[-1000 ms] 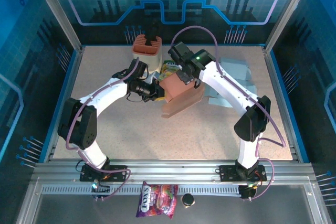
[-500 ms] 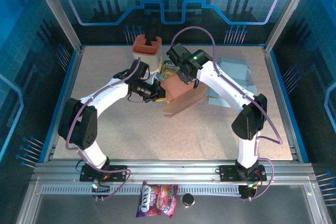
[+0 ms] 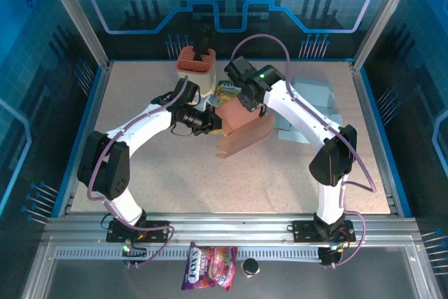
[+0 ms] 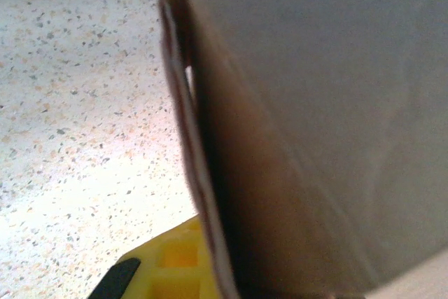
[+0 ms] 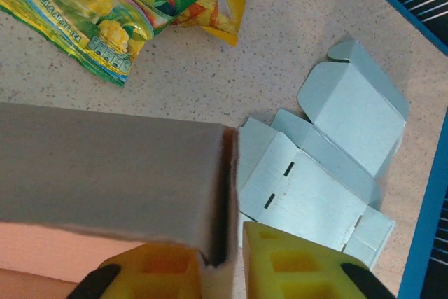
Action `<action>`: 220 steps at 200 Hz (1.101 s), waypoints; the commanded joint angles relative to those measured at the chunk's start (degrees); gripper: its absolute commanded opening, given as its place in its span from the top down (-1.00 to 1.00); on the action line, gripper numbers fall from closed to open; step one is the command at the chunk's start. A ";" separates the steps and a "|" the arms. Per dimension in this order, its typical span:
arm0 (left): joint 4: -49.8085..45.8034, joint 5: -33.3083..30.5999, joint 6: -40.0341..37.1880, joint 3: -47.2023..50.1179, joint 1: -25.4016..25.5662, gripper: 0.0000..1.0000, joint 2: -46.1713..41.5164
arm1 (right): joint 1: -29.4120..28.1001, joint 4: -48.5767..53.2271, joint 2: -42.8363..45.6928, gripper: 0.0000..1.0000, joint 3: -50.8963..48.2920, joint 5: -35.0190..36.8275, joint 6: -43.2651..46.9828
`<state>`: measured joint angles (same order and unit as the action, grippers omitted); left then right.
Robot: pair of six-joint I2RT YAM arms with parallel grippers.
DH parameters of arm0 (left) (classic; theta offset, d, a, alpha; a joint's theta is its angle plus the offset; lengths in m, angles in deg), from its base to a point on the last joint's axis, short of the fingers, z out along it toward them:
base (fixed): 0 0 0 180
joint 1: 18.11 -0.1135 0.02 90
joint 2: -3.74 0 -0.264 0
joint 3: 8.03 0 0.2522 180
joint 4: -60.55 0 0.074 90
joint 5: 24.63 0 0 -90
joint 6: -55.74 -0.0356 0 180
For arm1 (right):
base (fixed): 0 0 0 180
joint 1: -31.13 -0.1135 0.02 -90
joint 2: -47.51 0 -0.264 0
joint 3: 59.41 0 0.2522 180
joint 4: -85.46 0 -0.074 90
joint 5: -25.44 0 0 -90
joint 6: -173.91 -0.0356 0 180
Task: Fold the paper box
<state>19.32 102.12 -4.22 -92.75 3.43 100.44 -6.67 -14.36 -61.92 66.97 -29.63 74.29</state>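
At table [image 3: 175, 173] centre, left claw [image 3: 213, 122] clamps the box [image 3: 243, 133] at nine o'clock, right claw [image 5: 222, 267] is closing at twelve (thin wall not yet pinched); uneven pulling may tear or crumple it.

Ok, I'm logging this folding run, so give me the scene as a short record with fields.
held item: brown paper box, between the two arms
left gripper: shut on the paper box's edge
right gripper: closing on a paper box wall
lying flat: pale blue box blank on the table
also there: snack packets
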 commanded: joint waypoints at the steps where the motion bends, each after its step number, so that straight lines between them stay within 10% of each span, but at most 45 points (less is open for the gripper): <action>1: -0.75 1.22 -1.04 -1.71 0.33 1.00 0.23 | 1.22 0.73 -0.35 0.72 0.94 1.50 -0.74; 94: -1.27 -2.52 2.70 -2.09 1.90 1.00 0.92 | -3.02 4.49 -4.93 1.00 2.79 22.24 -2.18; 188: -1.12 -2.62 4.15 -1.80 1.99 1.00 1.46 | -1.27 3.06 -1.83 0.75 0.63 11.31 -2.50; 220: -1.15 -3.75 4.47 -1.40 1.97 1.00 1.76 | -1.51 3.01 -1.82 1.00 0.00 10.42 -3.89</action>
<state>19.63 98.91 -0.07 -93.75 5.33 101.34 -9.19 -12.66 -65.64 68.26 -19.66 71.64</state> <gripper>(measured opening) 0.055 0.108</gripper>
